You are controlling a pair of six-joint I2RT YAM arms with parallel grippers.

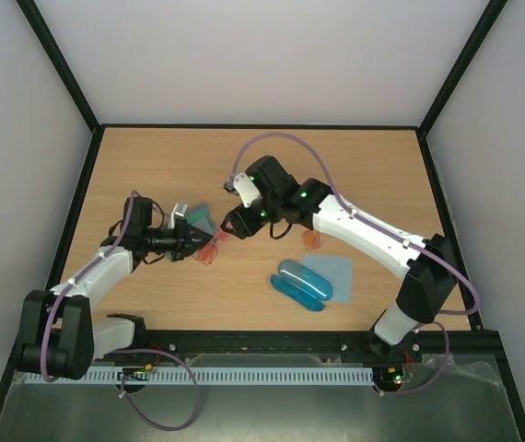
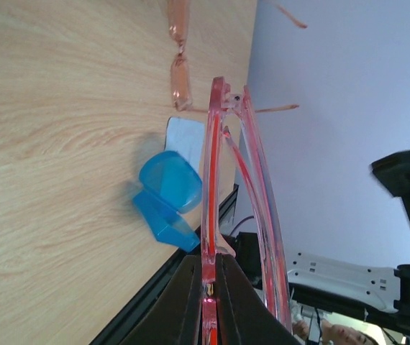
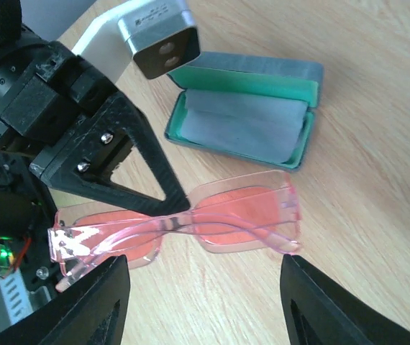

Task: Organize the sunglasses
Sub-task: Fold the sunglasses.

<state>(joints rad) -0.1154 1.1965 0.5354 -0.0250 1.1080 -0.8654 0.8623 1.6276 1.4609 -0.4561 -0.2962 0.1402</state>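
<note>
Left gripper [image 2: 206, 291] pinches the red-pink sunglasses [image 3: 241, 219] at the nose bridge. We read their long axis as running toward the table's [image 1: 152, 157] right edge, near mid-table. Right gripper [image 3: 205, 305] is spread wide over them, holding nothing. Wooden top, pale walls. Open green case [image 3: 248, 108] just beyond; bare wood toward the far edge.

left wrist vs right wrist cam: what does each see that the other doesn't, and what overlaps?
Left wrist only: the blue case, a pale blue cloth just behind it, and the orange sunglasses lying further along the table.
Right wrist only: the open green case with a lining cloth inside.
Both: the red-pink sunglasses, with the left gripper shut on their frame.
</note>
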